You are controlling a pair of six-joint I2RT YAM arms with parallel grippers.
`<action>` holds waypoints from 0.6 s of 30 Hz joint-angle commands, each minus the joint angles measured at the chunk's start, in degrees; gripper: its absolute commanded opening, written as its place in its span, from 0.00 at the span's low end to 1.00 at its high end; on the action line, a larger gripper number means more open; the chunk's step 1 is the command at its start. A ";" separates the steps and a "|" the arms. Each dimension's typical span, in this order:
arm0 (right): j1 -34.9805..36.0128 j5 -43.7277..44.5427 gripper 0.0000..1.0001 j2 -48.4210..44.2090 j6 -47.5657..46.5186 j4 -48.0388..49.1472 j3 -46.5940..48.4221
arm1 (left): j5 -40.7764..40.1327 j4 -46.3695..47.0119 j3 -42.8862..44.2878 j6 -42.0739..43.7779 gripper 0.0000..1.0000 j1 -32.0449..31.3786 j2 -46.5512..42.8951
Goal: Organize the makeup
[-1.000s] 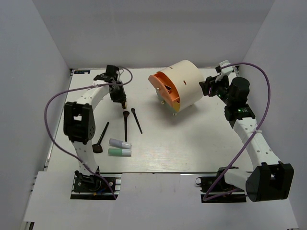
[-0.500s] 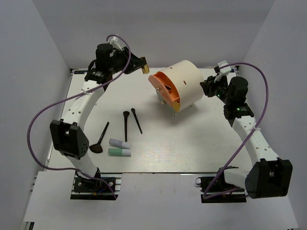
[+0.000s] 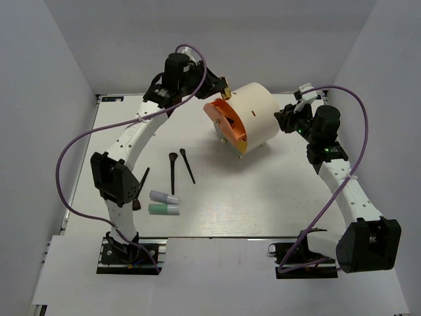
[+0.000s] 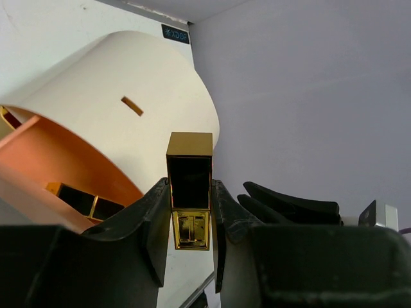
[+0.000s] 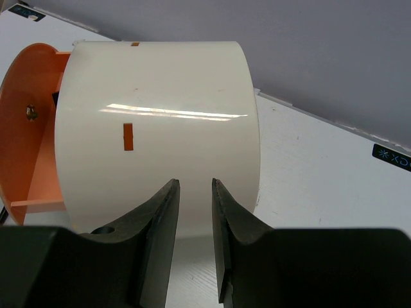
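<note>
My left gripper [image 3: 222, 88] is shut on the small gold-black case [image 3: 226, 95] and holds it in the air just above the top edge of the cream drum's orange face [image 3: 223, 122]. In the left wrist view the case [image 4: 190, 168] stands upright between my fingers [image 4: 149, 218], with the drum [image 4: 128, 96] behind it. My right gripper [image 3: 283, 121] is open and empty, close behind the drum's back end [image 5: 160, 122]. Three black-handled brushes [image 3: 172, 172] and the lavender tube [image 3: 164, 197] and mint tube [image 3: 164, 209] lie on the table at the left. The copper-pink lipstick is out of view.
Other gold-black cases [image 4: 83, 200] sit in the drum's orange compartments. The white table [image 3: 263, 191] is walled by grey panels on three sides. The left arm's purple cable [image 3: 72, 148] loops over the left side.
My left arm has lifted the gold-black case from the far left of the table and carried it right, up to the drum's orange face. The right arm has not moved.
</note>
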 commanded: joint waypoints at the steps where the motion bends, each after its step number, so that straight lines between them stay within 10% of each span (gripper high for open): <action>1: -0.19 -0.28 0.33 -0.62 0.18 3.53 0.30 | -5.76 -5.65 3.41 0.19 0.01 -1.18 -1.15; 18: -0.19 -0.46 0.33 -0.44 0.62 3.80 0.21 | -10.51 -11.99 3.41 0.54 0.15 -6.02 0.96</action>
